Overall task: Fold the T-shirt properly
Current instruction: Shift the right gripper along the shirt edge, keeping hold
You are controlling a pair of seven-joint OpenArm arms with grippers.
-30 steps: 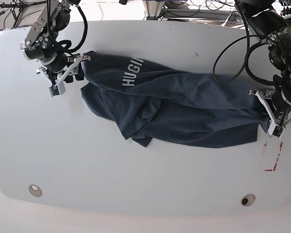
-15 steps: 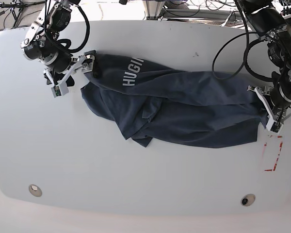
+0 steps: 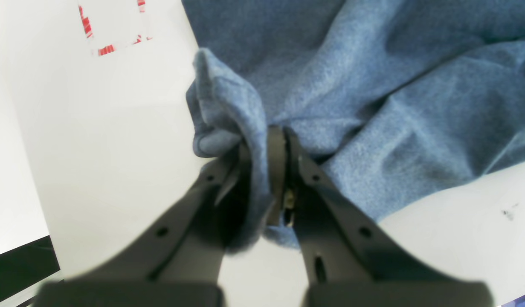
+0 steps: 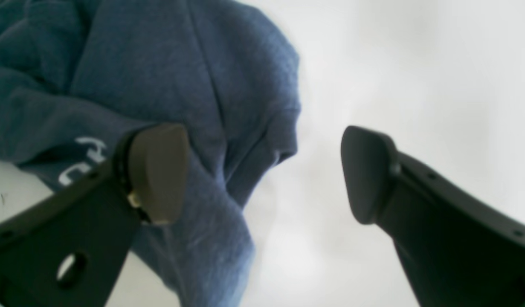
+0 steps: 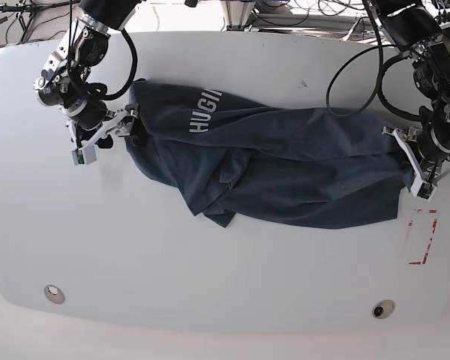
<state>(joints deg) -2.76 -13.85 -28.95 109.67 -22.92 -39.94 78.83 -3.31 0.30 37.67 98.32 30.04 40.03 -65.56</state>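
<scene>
The dark navy T-shirt (image 5: 270, 161) lies crumpled across the white table, its white lettering (image 5: 204, 112) facing up near the left end. My left gripper (image 5: 414, 174) is at the shirt's right edge, shut on a bunched fold of the fabric (image 3: 228, 111); its fingers (image 3: 283, 166) pinch the cloth between them. At the shirt's left edge my right gripper (image 5: 109, 133) stands open. One of its fingers (image 4: 158, 170) rests over the T-shirt (image 4: 211, 76); the other is over bare table, with nothing gripped.
Red tape marks (image 5: 422, 238) sit on the table just right of the shirt's lower right corner. Two round metal inserts (image 5: 54, 293) (image 5: 383, 308) lie near the front edge. Black cables (image 5: 360, 67) loop over the far right of the table.
My right gripper has opened wider at the shirt's left edge and dropped slightly toward the front. My left gripper has barely moved, still holding the fabric.
</scene>
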